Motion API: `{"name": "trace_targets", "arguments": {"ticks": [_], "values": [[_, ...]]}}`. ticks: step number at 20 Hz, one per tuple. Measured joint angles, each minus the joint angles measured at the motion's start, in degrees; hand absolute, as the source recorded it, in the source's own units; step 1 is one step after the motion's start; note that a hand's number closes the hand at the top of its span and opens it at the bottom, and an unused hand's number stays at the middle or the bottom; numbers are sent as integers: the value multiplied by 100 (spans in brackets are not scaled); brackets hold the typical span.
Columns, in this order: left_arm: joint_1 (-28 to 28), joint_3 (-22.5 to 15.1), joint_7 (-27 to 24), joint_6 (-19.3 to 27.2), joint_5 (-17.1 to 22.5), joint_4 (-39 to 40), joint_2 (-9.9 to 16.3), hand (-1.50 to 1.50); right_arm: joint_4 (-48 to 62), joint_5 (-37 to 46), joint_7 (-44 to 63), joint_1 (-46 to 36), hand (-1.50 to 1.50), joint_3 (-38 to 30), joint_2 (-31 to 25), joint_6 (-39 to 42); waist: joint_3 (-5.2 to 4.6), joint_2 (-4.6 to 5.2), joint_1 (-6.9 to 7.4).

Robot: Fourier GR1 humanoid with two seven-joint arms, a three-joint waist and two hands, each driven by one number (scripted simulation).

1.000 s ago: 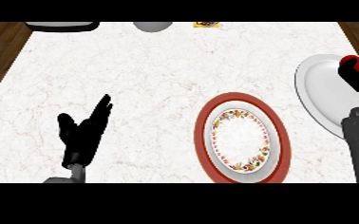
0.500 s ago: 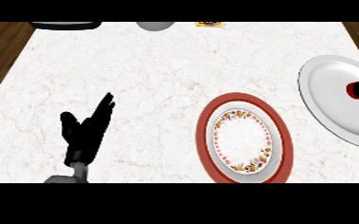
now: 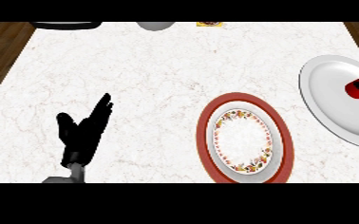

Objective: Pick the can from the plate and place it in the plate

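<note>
Left hand (image 3: 82, 132): we see it resting near the counter's (image 3: 140, 85) front-left, fingers straight.
Can (image 3: 353, 88): red, on the white plate (image 3: 326, 90) at the right edge.
Red-rimmed plate (image 3: 243, 137): near the front edge.

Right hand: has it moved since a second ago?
Yes. It was beside the white plate at the right edge; now it has withdrawn mostly out of view.

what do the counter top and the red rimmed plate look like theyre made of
White counter top: looks like polished marble, judging by its faint grey-brown veining. Oval red-rimmed plate: probably glazed ceramic, with a smooth white centre and a painted floral band, though the look leaves it open.
</note>
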Motion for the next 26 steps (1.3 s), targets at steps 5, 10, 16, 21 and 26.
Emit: {"name": "trace_targets", "arguments": {"ticks": [5, 10, 16, 21, 26], "values": [[40, 65, -88, -40, 12, 36, 10, 0, 52, -880, -1160, 17, -150, -732, 20, 88, -6, -23, -44], [44, 73, -11, 26, -52, 46, -51, 0, -54, -1594, -1683, 327, -150, -1107, 44, 754, -16, -69, -121], [145, 121, -77, 51, -108, 23, -75, 0, -1131, -2099, -1688, 1269, -150, -985, 480, 1768, -33, -108, -223], [185, 137, 57, 37, -124, -118, -59, 0, -2438, -2304, -1354, 2331, -150, -756, 863, 2334, -42, -106, -240], [148, 178, 148, 22, -117, -114, -93, 0, -3891, -2178, -933, 3397, -150, -425, 1395, 2391, -45, -95, -229]]}}
